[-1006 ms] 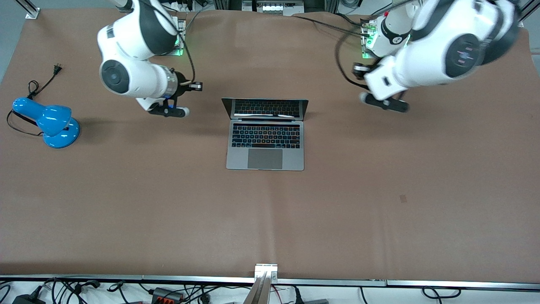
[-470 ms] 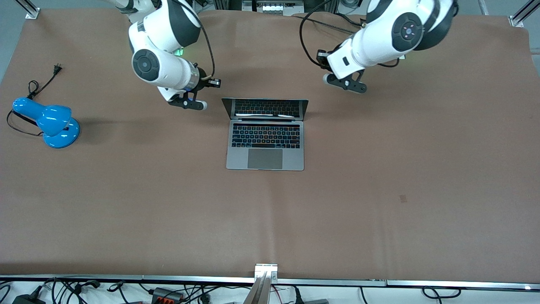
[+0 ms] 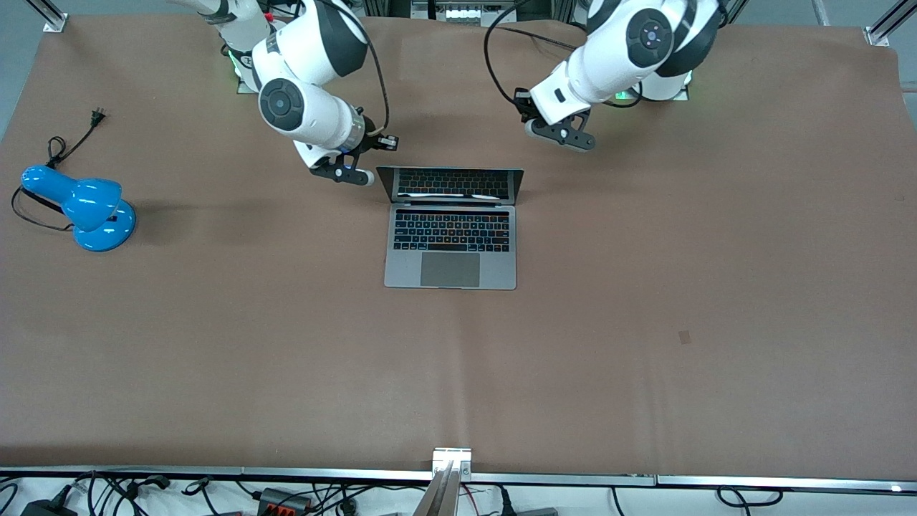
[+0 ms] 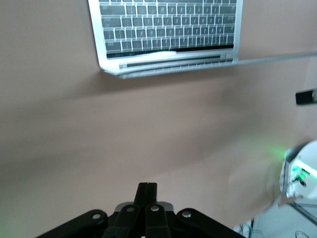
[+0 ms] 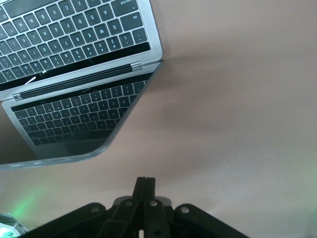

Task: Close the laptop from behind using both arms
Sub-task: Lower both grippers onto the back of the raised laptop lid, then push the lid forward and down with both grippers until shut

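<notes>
**Silver laptop open, both grippers clenched at its lid**

Silver-grey and wide open, the laptop (image 3: 450, 229) sits mid-table on the brown mat (image 3: 645, 287), lid upright, dark screen mirroring the black keys, trackpad on the side nearest the front camera.

Right gripper (image 3: 344, 174) is just beside the laptop's lid corner toward the right arm's end of the table, up over the mat, not touching. Its fingers (image 5: 144, 187) are pressed together with nothing between them, and its wrist view shows the lid's edge and the reflected keyboard close by.

Left gripper (image 3: 561, 136) hangs over the mat near the laptop's other lid corner, toward the left arm's end, a little more apart from the lid than its partner. Fingers (image 4: 146, 191) clenched tight too, empty, with the thin edge of the laptop's lid and the keyboard showing in its wrist view.

Well apart from the laptop, toward the right arm's end, a blue desk lamp (image 3: 82, 205) lies on the mat, its black cord (image 3: 68, 143) trailing loose with the plug unplugged.
</notes>
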